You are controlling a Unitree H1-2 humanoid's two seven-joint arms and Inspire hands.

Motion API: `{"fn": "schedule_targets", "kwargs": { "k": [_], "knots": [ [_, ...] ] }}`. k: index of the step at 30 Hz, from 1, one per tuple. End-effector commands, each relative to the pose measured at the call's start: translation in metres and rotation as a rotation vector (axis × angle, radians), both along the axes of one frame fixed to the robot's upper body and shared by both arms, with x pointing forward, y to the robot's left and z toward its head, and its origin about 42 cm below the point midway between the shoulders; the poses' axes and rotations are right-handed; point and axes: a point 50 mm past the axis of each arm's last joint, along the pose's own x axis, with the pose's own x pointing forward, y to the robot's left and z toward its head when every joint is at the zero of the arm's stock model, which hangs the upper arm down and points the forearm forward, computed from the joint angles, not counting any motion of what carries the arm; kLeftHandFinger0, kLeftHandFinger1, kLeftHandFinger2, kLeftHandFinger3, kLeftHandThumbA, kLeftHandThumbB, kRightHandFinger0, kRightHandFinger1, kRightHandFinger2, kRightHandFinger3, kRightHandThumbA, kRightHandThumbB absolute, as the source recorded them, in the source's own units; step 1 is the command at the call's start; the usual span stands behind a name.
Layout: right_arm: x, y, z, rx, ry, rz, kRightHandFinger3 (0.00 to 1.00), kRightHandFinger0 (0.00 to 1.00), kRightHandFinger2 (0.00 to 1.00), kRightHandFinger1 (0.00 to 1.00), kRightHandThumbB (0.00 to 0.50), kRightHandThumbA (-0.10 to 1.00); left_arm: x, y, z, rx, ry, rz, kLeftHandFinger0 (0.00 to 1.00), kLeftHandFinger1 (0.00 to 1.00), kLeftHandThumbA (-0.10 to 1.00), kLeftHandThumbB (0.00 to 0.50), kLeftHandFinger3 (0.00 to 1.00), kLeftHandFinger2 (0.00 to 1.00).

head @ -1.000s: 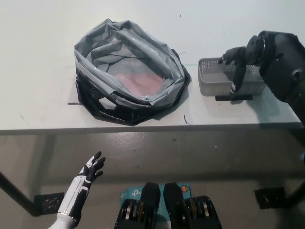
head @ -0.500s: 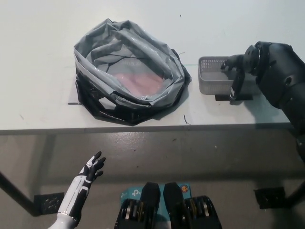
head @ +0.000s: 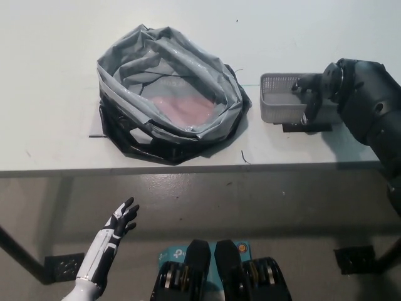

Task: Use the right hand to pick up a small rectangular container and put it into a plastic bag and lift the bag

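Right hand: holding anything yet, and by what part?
The right hand has its fingers around the right end of the gray basket, which sits on the table. A firm hold cannot be told. Left hand holds nothing.

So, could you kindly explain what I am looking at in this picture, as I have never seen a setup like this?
This is the view from a camera on a humanoid robot's head, looking steeply down at a white table. The robot has two arms. Its black right robot hand reaches in from the right and sits at a small grey mesh container, with fingers over the rim; whether it grips the container yet is hard to tell. Its white left robot hand rests low at the lower left, below the table edge, open and holding nothing. In the middle of the table lies a grey and black plastic bag, its mouth wide open, with something pinkish showing inside.
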Motion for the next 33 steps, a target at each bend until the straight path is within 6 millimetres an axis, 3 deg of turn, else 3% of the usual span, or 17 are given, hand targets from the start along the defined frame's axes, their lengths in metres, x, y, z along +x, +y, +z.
{"fn": "schedule_targets", "kwargs": {
  "k": [1,7,11,16,25,33],
  "knots": [
    [0.008,0.025,0.092,0.040,-0.124,0.130,1.00,1.00,1.00,1.00,0.500,0.80,0.006,0.002,0.011,0.003,-0.040,-0.028,1.00,1.00,1.00,0.243,1.00,1.00],
    [-0.005,0.039,0.128,0.087,-0.128,0.218,1.00,1.00,1.00,1.00,0.500,0.86,0.004,0.002,0.009,0.006,-0.039,-0.028,1.00,1.00,1.00,0.225,1.00,1.00],
    [-0.015,0.043,0.140,0.107,-0.131,0.207,1.00,1.00,1.00,1.00,0.500,0.80,0.004,0.002,0.009,0.008,-0.038,-0.032,1.00,1.00,1.00,0.229,1.00,1.00],
    [-0.017,0.041,0.138,0.065,-0.155,0.211,1.00,1.00,1.00,1.00,0.500,0.83,0.003,0.001,0.010,0.013,-0.044,-0.034,1.00,1.00,1.00,0.213,1.00,1.00],
    [-0.010,0.032,0.130,0.035,-0.118,0.170,1.00,1.00,1.00,1.00,0.500,0.91,0.004,0.002,0.012,0.005,-0.045,-0.030,1.00,1.00,1.00,0.229,1.00,1.00],
    [0.007,0.009,0.114,0.041,-0.072,0.020,1.00,1.00,1.00,1.00,0.500,0.95,0.005,0.001,0.013,0.003,-0.049,-0.036,1.00,1.00,1.00,0.230,1.00,1.00]
  ]
}}
